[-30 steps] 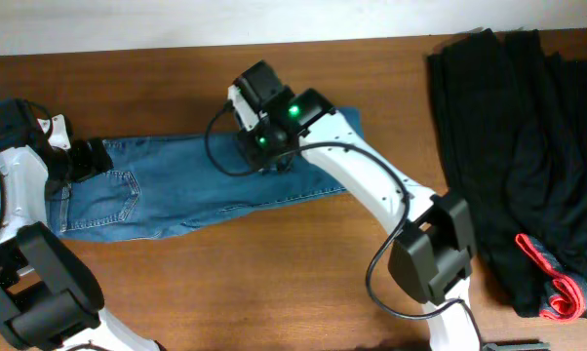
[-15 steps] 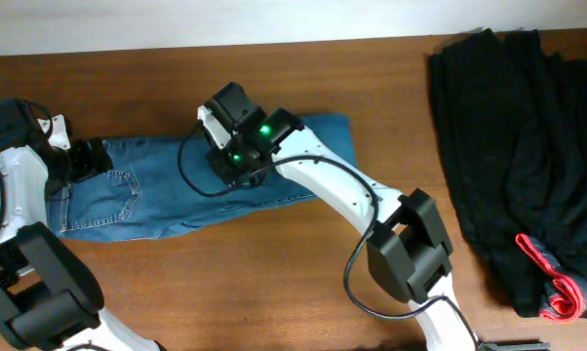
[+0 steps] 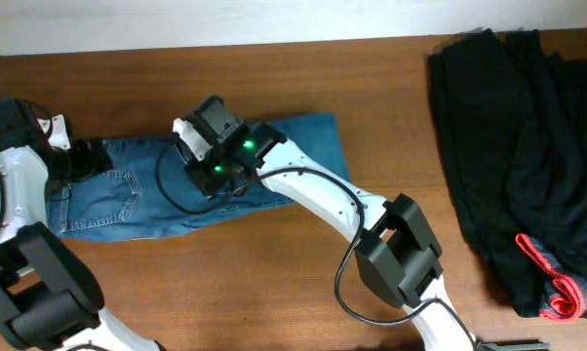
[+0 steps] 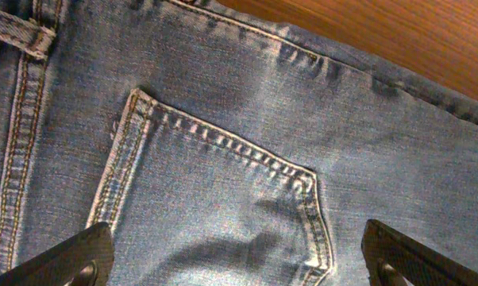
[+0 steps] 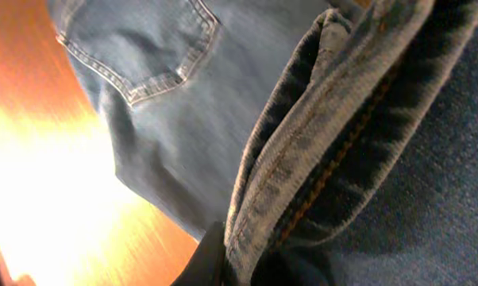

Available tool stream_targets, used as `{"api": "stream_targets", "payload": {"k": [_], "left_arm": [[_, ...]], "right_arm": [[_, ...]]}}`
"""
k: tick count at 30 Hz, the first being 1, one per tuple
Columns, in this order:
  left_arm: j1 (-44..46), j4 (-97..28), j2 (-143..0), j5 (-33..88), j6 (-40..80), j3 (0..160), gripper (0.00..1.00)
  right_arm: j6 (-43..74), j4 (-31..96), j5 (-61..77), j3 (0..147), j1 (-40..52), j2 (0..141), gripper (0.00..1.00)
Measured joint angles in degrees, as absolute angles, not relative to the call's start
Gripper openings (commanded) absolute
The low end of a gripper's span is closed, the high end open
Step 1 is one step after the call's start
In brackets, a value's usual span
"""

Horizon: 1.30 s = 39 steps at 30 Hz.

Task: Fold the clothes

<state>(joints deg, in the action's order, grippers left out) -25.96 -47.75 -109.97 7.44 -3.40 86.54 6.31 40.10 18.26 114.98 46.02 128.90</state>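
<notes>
Wooden table (image 3: 371, 68) below, and the jeans (image 3: 128, 200) lay flat on it, seat up, with my left gripper (image 3: 91, 156) spread wide and holding nothing right above the back pocket (image 4: 215, 206). My right gripper (image 3: 214, 175) was clamped on a doubled leg hem, near that pocket on the leg side. Mid-fold, I judged: next I needed to bring the hem over the pocket, squared to the waistband.
</notes>
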Motion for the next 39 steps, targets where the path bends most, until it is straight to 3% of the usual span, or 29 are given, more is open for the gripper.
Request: {"api": "stream_targets", "payload": {"k": [24, 28, 31, 34, 39], "left_arm": [[-25.96, -47.75, -109.97, 7.42, -3.40, 86.54, 0.99], [-25.96, -47.75, -109.97, 7.42, -3.38, 86.54, 0.99], [-25.96, -47.72, -109.97, 7.42, -3.18, 86.54, 0.99], [-25.96, -47.77, -109.97, 7.42, -3.11, 86.54, 0.99], [-25.96, -47.79, -109.97, 7.42, -2.96, 86.54, 0.99]], "right_arm": [[13.69, 26.35, 26.04, 114.98, 47.35, 131.72, 0.06], [13.74, 24.91, 26.76, 114.98, 47.94, 133.29, 0.24], [14.31, 24.58, 27.64, 114.98, 48.10, 133.93, 0.55], [13.98, 24.23, 28.40, 114.98, 48.10, 134.10, 0.65], [13.91, 24.05, 29.17, 115.00, 47.00, 134.10, 0.70]]}}
